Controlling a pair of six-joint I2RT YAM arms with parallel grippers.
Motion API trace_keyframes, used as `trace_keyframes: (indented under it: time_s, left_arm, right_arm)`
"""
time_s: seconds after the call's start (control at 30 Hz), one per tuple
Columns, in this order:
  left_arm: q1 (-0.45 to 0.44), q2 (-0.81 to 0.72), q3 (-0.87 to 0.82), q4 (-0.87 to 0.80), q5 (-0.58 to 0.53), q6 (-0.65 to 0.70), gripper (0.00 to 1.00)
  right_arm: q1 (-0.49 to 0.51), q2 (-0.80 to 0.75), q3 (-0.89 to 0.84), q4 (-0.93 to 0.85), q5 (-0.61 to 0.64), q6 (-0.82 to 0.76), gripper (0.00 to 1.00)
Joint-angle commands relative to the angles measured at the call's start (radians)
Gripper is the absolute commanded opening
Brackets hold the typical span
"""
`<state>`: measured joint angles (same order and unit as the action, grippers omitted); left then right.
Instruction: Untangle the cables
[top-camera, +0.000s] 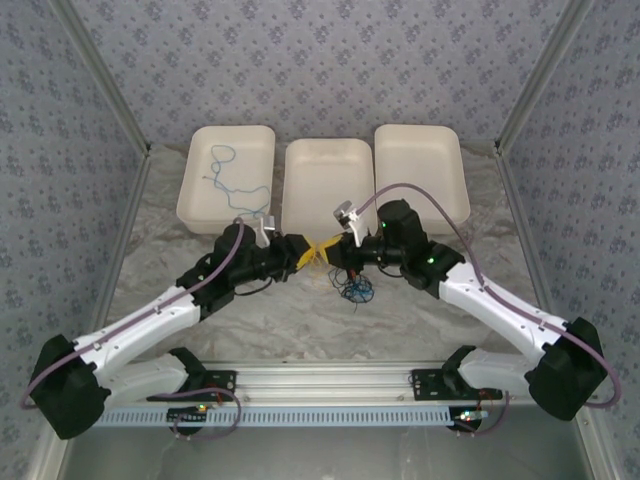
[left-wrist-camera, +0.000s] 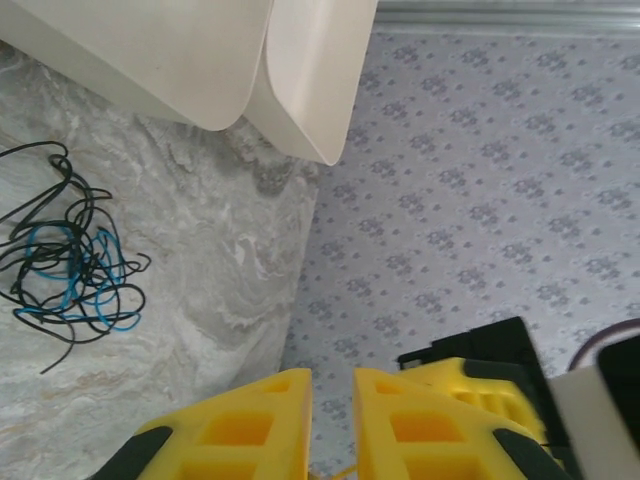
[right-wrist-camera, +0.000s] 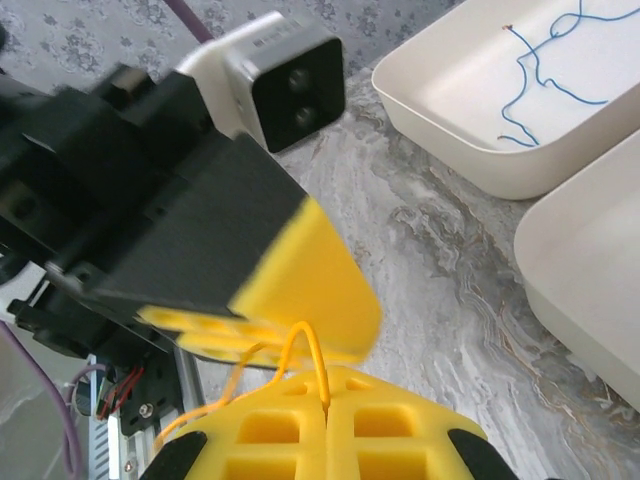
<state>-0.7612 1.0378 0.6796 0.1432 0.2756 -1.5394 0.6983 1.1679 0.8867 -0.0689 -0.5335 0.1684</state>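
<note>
A thin yellow cable (top-camera: 320, 250) runs between my two grippers above the table's middle. My right gripper (right-wrist-camera: 327, 388) is shut on the yellow cable (right-wrist-camera: 305, 340), which loops up out of the closed fingertips. My left gripper (left-wrist-camera: 333, 390) stands open with a clear gap between its yellow fingers, and a bit of yellow cable (left-wrist-camera: 347, 469) shows low in that gap. In the top view the left gripper (top-camera: 300, 256) nearly touches the right gripper (top-camera: 336, 256). A tangle of black and blue cables (top-camera: 355, 290) (left-wrist-camera: 70, 265) lies on the table below them. One blue cable (top-camera: 224, 168) (right-wrist-camera: 545, 60) lies in the left tray.
Three white trays stand in a row at the back: left tray (top-camera: 196, 200), middle tray (top-camera: 328, 225), right tray (top-camera: 420, 135). The marbled cloth (top-camera: 300, 320) covers the table. A metal rail (top-camera: 330, 375) runs along the near edge.
</note>
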Motion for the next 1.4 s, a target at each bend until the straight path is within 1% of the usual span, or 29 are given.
trace_keyframes:
  time_s: [0.0, 0.07, 0.2, 0.27, 0.33, 0.47, 0.53, 0.73, 1.07, 1.17, 1.37]
  left_arm:
    - [-0.001, -0.045, -0.008, 0.036, -0.026, -0.088, 0.19]
    - [0.000, -0.051, -0.004, 0.021, -0.022, -0.091, 0.17]
    - [0.000, -0.045, 0.011, -0.032, -0.002, -0.093, 0.17]
    - [-0.001, -0.056, 0.011, -0.086, -0.017, -0.100, 0.21]
    - [0.005, -0.074, 0.001, -0.120, -0.041, -0.108, 0.27]
    - [0.021, -0.096, -0.007, -0.123, -0.058, -0.119, 0.36]
    - [0.023, -0.089, 0.001, -0.118, -0.048, -0.116, 0.37]
    - [0.024, -0.045, 0.013, -0.091, -0.014, -0.114, 0.35]
    - [0.022, -0.042, 0.019, -0.090, -0.016, -0.107, 0.34]
    - [0.014, -0.038, 0.018, -0.088, -0.015, -0.107, 0.27]
    - [0.011, -0.038, 0.012, -0.097, -0.019, -0.107, 0.20]
  right_arm:
    - [0.003, -0.034, -0.017, 0.042, 0.023, 0.002, 0.00]
    - [0.003, -0.034, -0.018, 0.047, 0.028, 0.001, 0.00]
    - [0.003, -0.045, -0.040, 0.104, 0.043, 0.017, 0.00]
    - [0.009, -0.063, -0.059, 0.144, 0.065, 0.020, 0.00]
    - [0.019, -0.076, -0.072, 0.167, 0.092, 0.013, 0.00]
    - [0.025, -0.075, -0.079, 0.178, 0.102, 0.007, 0.00]
    - [0.027, -0.067, -0.077, 0.178, 0.102, 0.004, 0.00]
    - [0.038, -0.041, -0.061, 0.181, 0.109, 0.002, 0.00]
    - [0.058, 0.006, -0.041, 0.182, 0.118, -0.004, 0.00]
    - [0.059, 0.010, -0.038, 0.194, 0.124, -0.001, 0.00]
    - [0.059, 0.030, -0.012, 0.198, 0.130, 0.003, 0.00]
